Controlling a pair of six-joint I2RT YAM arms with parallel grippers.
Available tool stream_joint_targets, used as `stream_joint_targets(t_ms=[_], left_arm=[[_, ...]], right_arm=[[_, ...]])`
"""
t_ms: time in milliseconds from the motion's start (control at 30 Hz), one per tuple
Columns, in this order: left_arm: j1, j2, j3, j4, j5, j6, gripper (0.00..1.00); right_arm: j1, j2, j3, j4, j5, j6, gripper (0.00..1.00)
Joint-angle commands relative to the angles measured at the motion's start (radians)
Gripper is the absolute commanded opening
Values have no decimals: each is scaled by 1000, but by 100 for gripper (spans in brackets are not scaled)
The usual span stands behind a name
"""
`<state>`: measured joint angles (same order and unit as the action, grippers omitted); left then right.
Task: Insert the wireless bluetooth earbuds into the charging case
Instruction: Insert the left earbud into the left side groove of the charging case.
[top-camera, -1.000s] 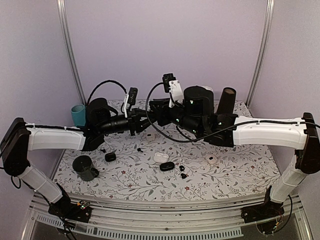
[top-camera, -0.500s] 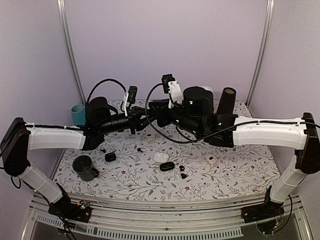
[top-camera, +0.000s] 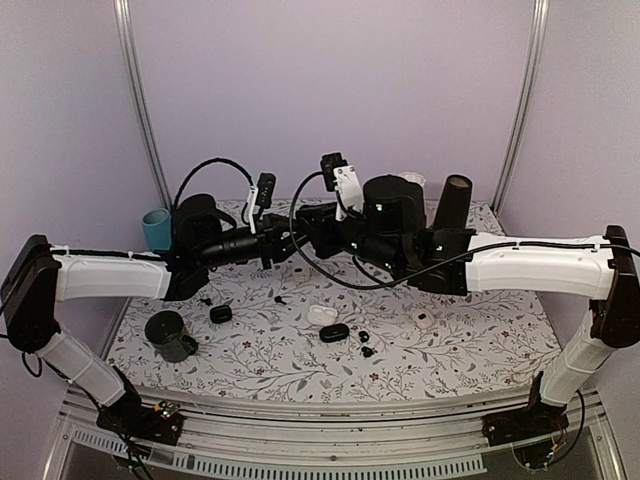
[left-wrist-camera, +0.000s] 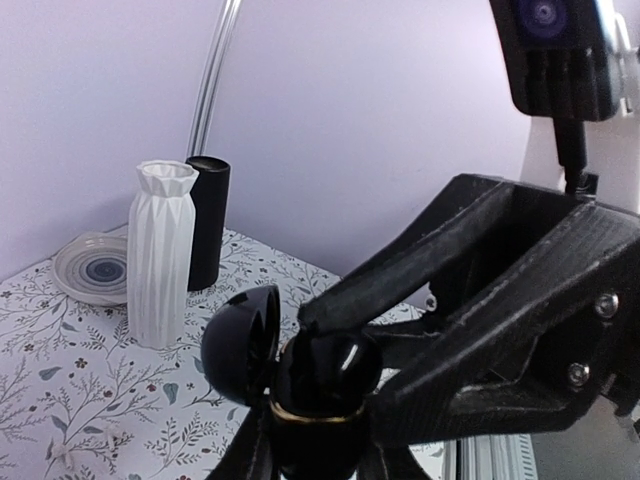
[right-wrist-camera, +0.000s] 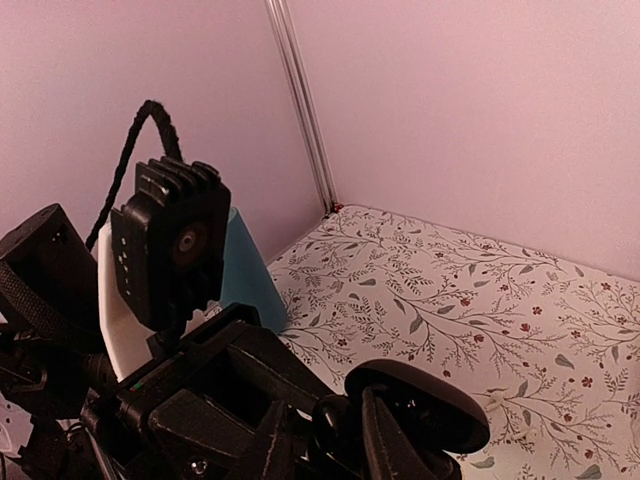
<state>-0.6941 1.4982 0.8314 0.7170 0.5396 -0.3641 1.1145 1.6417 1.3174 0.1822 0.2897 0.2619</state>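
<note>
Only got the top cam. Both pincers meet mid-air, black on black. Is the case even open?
Observer: Yes. In the left wrist view the left pincer holds the case, and its lid is flipped open.
Operator: Bud?
Observer: A glossy black bud sits at the case mouth, pinched in the right pincer. Can't tell if it's seated.
Operator: Anything hidden behind the right arm?
Observer: A small plate, next to a white ribbed vase.
</note>
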Motion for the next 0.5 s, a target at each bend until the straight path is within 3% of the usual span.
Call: stream_joint_targets(t_ms=[0,467], left_arm=[[1,-8,38,35,-43,23,0],[1,-7,46,27,-49,65,0]], right_arm=[[36,-4,27,-69,-43,2,25],[35,-40,82,-163,3,24,34]])
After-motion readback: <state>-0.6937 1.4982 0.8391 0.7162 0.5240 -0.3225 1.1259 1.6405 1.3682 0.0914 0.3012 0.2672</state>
